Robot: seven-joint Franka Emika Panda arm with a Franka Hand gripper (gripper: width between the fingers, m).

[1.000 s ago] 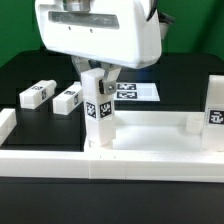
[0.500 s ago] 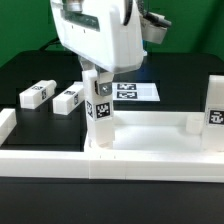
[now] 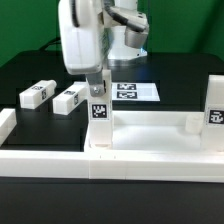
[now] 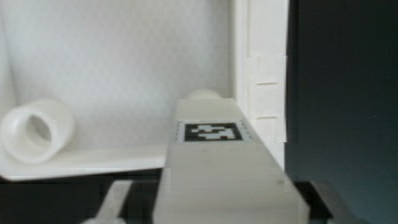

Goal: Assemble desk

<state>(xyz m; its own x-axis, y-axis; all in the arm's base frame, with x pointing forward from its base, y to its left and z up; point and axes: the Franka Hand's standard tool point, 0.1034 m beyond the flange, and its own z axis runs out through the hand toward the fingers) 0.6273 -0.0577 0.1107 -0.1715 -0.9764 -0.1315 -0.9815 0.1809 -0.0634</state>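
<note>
Item: one leg [image 3: 99,120], upright at a corner of the tabletop [image 3: 150,133], pinched near its top between my gripper's [image 3: 97,85] fingers, held vertical, I judge, for seating into that corner's socket.

Arm reaching down from above, wrist vertical; end effector [image 3: 97,88] clamped on upright leg block [image 3: 99,125].
</note>
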